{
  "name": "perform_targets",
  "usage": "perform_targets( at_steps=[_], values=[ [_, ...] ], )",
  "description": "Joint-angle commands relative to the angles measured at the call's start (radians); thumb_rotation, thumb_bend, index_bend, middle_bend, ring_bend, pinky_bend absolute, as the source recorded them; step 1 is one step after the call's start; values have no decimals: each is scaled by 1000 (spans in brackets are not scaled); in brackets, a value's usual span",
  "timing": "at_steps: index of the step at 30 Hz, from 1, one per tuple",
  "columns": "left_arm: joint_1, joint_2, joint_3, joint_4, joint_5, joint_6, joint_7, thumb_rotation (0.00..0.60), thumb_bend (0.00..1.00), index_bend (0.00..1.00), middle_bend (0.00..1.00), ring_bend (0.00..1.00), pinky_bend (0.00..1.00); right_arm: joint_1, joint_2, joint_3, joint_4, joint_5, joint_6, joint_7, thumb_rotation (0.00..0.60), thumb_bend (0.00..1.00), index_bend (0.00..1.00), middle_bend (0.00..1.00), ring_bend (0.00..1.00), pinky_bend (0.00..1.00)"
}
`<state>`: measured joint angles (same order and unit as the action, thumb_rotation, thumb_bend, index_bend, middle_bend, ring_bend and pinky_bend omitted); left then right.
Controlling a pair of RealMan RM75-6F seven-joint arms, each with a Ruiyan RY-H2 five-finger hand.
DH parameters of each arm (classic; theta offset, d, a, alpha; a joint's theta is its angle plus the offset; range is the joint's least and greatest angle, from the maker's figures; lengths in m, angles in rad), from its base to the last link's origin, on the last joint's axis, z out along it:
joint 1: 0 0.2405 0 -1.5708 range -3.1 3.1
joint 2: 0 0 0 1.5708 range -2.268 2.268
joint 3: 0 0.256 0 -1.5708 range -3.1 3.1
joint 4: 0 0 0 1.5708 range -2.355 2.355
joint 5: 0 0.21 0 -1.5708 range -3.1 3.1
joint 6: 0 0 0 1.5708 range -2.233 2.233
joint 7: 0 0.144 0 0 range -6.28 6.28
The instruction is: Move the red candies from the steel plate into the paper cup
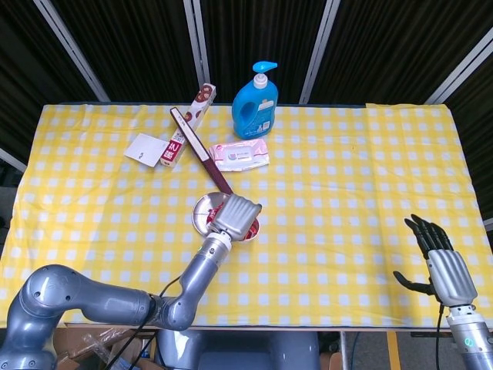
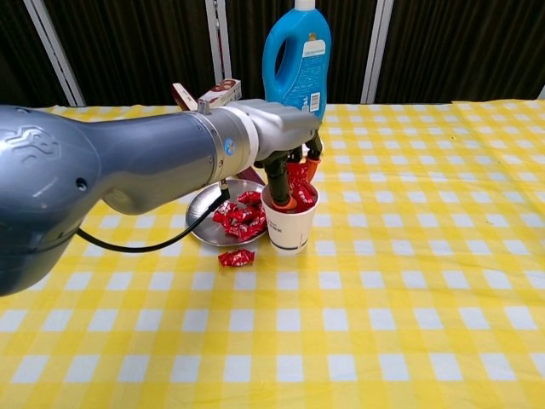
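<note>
the left hand (image 2: 285, 162) holds red candies (image 2: 298, 181) over the paper cup (image 2: 289, 223), ready to drop; more sit on the steel plate (image 2: 204, 223). next, it should let go. the right hand (image 1: 441, 262) idles, fingers apart.

Left hand (image 1: 236, 216) over the paper cup (image 1: 251, 232)
Steel plate (image 1: 202, 213) lies at its 9 o'clock; right hand (image 1: 441, 262) hangs spread at the desk's (image 1: 347, 193) 4 o'clock edge.

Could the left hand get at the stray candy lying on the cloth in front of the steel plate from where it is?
Probably yes. The stray candy lies bare on the cloth, close to the left hand, which holds candies over the paper cup; it must release those first.
</note>
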<state>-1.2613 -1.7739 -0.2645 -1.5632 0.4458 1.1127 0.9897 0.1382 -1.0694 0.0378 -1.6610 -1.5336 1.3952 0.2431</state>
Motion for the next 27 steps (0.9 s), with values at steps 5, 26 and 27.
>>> perform_targets(
  at_steps=[5,26,27],
  values=[
    [2,9,3,-10,1,5,0,600,305,423,586,833,904,-1,-3,0,4,-3,4,4,600,277,0,0,0,0],
    [88,121,42,-163,74,78,-69,600,295,357,753,865,910,-1,-5,2,6,-3,8,3,600,277,0,0,0,0],
    [96,130,46,-174,81,80,-78,600,295,370,786,879,916,-2,-5,2,6,-3,8,2,600,278,0,0,0,0]
  ],
)
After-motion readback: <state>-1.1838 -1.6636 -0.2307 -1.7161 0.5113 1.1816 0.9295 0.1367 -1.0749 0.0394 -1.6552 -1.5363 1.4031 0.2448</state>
